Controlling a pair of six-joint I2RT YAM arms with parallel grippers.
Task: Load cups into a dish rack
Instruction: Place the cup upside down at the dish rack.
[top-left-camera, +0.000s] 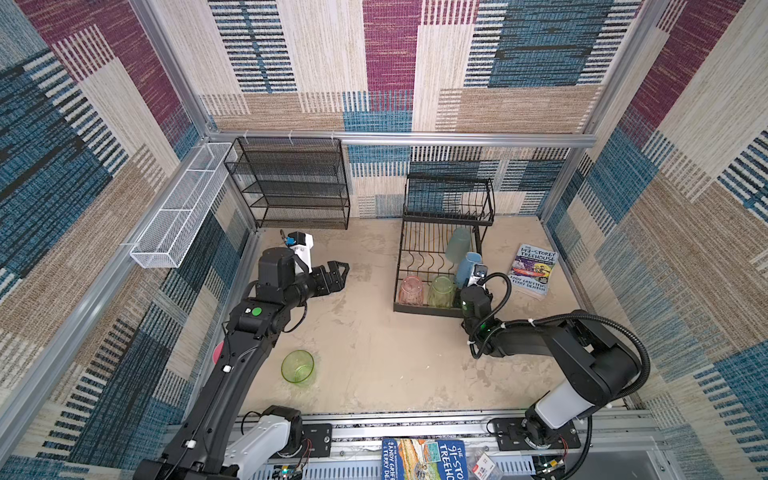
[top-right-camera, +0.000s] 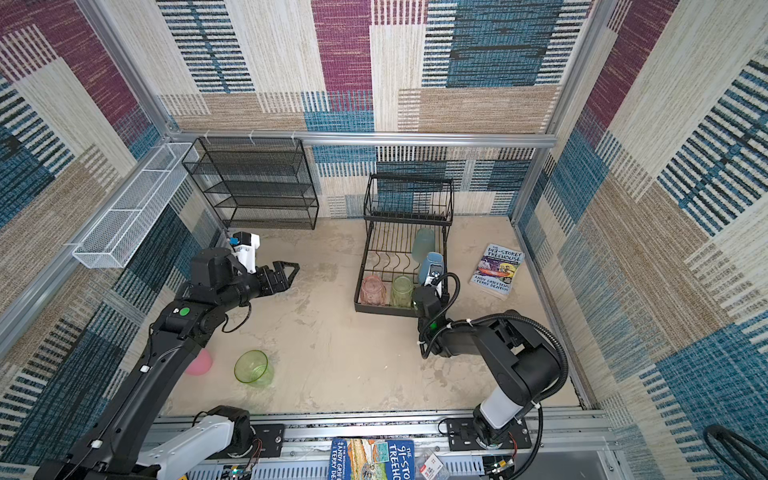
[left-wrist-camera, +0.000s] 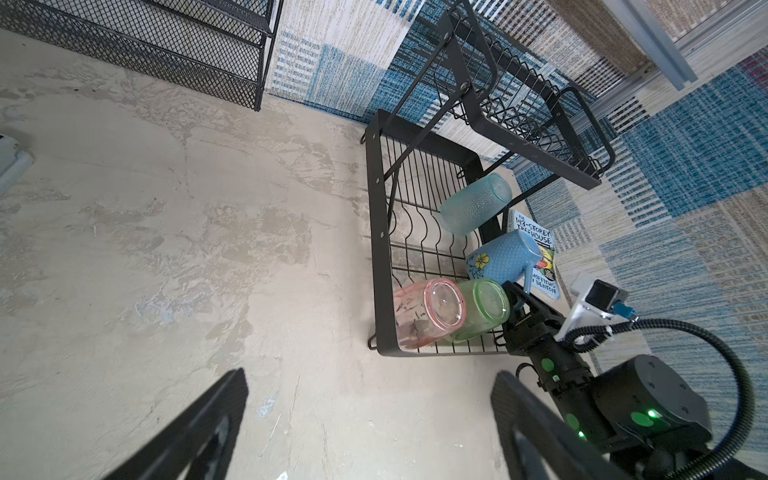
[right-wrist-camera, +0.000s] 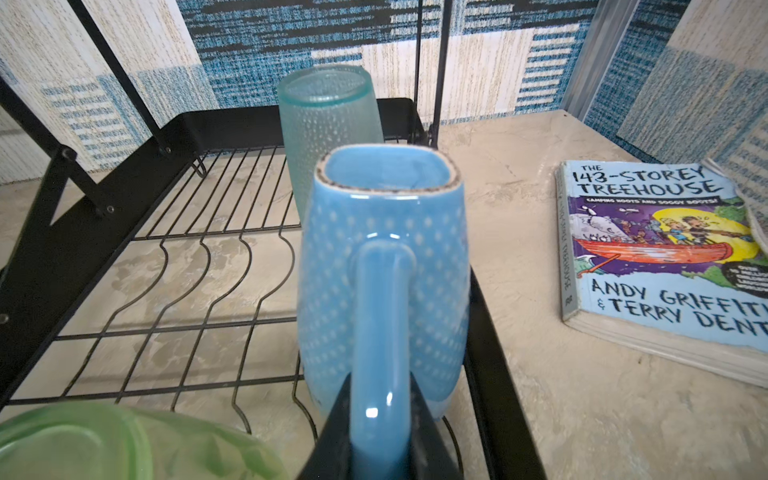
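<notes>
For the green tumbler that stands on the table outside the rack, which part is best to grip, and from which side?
Probably its rim, from above: the green tumbler stands upright with the mouth open upward, so one finger can go inside and one outside the wall. The open left gripper is nearer.

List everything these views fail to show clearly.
- Opaque pink cup: largely behind the left arm in the top left view and partly in the top right view, so its pose is unclear.
- Right gripper: closed on the light-blue mug handle, but the right wrist view's bottom edge cuts off its fingers.
- Front book: cut by the bottom edge in both top views.
- Green tumbler in the dish rack: blurred and cropped in the right wrist view.
</notes>
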